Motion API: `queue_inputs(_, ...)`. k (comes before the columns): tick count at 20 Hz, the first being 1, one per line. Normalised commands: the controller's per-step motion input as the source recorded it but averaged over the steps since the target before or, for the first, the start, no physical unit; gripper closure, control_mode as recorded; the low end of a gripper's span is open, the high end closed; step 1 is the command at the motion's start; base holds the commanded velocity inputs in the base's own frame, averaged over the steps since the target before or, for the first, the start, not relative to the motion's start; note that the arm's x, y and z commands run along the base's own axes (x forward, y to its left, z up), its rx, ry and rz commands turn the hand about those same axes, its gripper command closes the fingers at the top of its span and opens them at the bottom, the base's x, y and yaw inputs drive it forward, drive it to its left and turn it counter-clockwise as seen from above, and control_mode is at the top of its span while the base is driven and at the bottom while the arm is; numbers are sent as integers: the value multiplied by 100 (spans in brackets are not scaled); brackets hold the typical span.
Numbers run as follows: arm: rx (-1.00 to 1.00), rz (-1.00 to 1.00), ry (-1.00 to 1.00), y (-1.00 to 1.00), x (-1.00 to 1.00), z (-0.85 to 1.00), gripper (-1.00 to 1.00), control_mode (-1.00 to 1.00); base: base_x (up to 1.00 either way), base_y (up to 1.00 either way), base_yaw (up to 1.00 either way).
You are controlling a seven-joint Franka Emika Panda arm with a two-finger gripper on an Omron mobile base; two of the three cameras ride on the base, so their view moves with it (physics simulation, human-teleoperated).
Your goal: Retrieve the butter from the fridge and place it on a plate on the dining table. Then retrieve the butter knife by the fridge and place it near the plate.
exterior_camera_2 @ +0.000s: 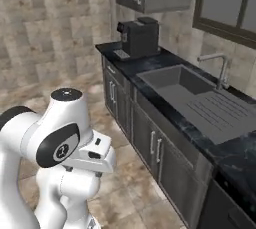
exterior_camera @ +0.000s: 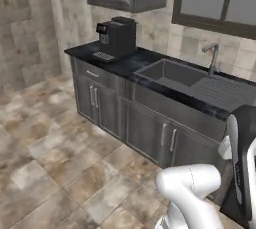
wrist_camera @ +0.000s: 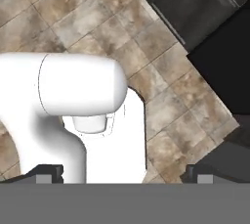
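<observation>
While the jaws point(wrist_camera: 125, 175) are standing wide and holding nothing above the tiled floor point(exterior_camera: 45, 173), the robot is facing a counter point(exterior_camera_2: 150, 65) with a sink point(exterior_camera: 172, 73) and coffee machine point(exterior_camera: 117, 38); no butter, fridge or plate is in sight, so I judge every step is waiting.

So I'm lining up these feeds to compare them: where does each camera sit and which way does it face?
Left base view: behind the arm's left, facing the counter with coffee machine and sink; white arm at lower right.
Right base view: behind its right, same counter, coffee machine and sink; arm at lower left.
Hand view: on the hand, pointing down at the tiled floor; open gripper fingertips at bottom.
</observation>
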Motion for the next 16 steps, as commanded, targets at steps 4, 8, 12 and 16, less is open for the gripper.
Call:
queue_inputs(4, 0, 0, 0, 0, 0, 0, -100, 100, 51, 0, -86)
queue_inputs(8, 0, 0, 0, 0, 0, 0, -100, 100, 40, 13, -85)
queue_inputs(12, 0, 0, 0, 0, 0, 0, -100, 100, 27, 45, -73)
queue_inputs(16, 0, 0, 0, 0, 0, 0, -100, 100, 18, 49, -62)
